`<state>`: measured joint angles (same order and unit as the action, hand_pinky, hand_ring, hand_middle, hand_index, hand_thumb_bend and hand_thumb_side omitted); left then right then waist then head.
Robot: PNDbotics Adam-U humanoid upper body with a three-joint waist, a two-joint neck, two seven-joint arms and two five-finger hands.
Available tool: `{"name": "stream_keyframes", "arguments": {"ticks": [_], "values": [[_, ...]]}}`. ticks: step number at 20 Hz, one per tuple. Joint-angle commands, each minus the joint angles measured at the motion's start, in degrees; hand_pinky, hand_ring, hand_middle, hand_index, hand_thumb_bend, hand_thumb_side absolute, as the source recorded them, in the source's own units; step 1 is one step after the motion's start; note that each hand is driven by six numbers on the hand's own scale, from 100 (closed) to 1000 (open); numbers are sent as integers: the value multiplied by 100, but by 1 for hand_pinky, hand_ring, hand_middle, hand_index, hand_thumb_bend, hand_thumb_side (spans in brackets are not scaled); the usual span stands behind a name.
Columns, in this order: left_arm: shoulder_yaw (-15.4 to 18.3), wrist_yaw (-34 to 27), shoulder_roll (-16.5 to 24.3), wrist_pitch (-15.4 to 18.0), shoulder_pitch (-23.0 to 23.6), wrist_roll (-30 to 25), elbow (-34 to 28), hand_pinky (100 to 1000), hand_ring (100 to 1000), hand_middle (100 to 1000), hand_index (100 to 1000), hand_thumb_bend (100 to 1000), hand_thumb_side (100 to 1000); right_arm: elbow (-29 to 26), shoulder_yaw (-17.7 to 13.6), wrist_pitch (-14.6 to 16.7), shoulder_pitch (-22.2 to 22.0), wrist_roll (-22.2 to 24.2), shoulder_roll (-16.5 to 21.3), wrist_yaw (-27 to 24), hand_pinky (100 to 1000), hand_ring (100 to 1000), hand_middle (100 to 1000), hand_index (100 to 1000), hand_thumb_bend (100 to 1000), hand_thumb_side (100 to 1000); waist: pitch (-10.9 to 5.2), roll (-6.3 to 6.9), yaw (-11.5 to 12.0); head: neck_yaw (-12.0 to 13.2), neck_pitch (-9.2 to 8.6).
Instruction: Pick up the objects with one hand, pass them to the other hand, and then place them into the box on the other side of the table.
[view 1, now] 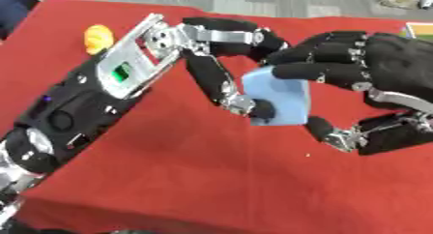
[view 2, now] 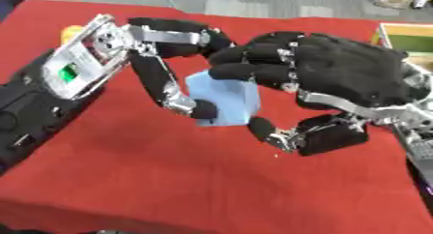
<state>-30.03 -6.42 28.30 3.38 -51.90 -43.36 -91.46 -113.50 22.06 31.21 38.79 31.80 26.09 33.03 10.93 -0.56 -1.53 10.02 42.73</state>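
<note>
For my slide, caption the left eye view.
Left hand grips a light blue block above the red table, with the open right hand around it.

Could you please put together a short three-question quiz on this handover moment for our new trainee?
1. True or false: the light blue block is lying flat on the red table, with no hand touching it.
2. Which hands have fingers on the block? A) left hand only B) right hand only C) both
3. Fill in: the small object on the table beyond the left arm is ______ in colour.

Key:
1. False; it is held up between the two hands.
2. C; both hands have fingers on it.
3. Orange.
</note>
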Motion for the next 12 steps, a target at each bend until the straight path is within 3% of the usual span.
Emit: {"name": "stream_keyframes", "arguments": {"ticks": [1, 12], "values": [[218, 6, 133, -7, -97, 70, -2, 664, 575, 485, 589, 100, 409, -109, -42, 10, 65, 17, 43, 62, 871, 844, 951, 1000, 100, 282, -83, -48, -8, 28, 11], [241, -369, 110, -275, -100, -88, -156, 660, 574, 483, 587, 100, 441, -109, -33, -37, 42, -34, 47, 151, 870, 842, 949, 1000, 100, 282, -77, -47, -11, 53, 7]]}}
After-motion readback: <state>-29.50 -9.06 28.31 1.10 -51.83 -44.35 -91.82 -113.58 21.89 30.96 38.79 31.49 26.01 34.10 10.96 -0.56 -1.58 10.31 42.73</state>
